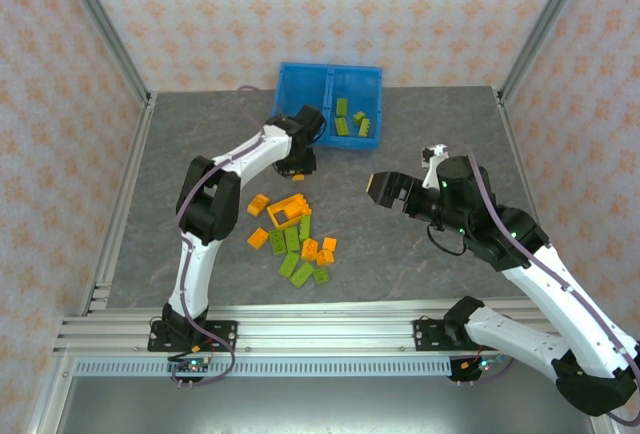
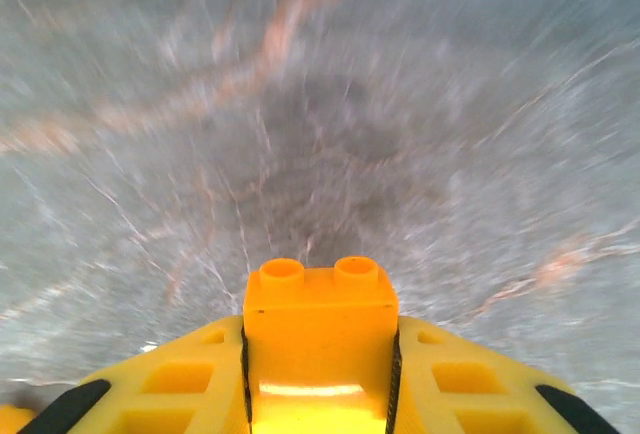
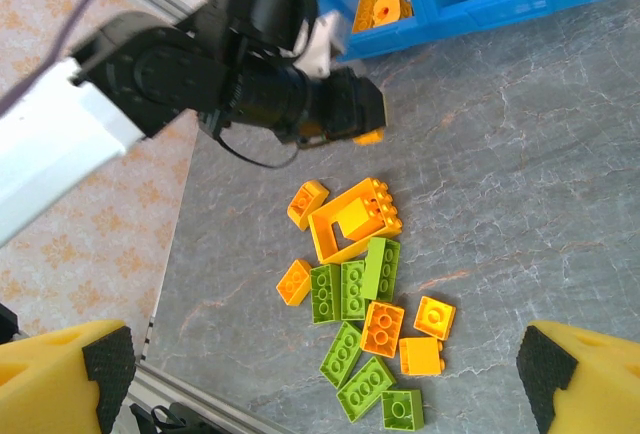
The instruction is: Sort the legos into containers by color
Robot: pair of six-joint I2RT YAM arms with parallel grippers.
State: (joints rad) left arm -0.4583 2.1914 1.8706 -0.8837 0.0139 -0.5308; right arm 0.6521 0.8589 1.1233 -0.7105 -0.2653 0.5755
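My left gripper [image 2: 320,389] is shut on a small orange brick [image 2: 320,309], whose two studs stick out past the yellow fingers [image 2: 180,389], just above the grey table. From above, that gripper [image 1: 297,166] hangs just in front of the blue bin's [image 1: 290,79] left compartment. The right compartment holds green bricks [image 1: 350,119]. An orange piece [image 3: 380,9] lies in the left one. A pile of orange and green legos [image 1: 295,239] lies mid-table, with the hollow orange square piece [image 3: 350,219] at its far end. My right gripper [image 1: 383,189] hovers open to the pile's right, holding nothing.
The metal frame rails [image 1: 110,214] and patterned walls close in the table on the left, right and back. The left arm [image 1: 215,179] arches over the table left of the pile. Bare grey table [image 1: 430,134] lies between the bin and my right arm.
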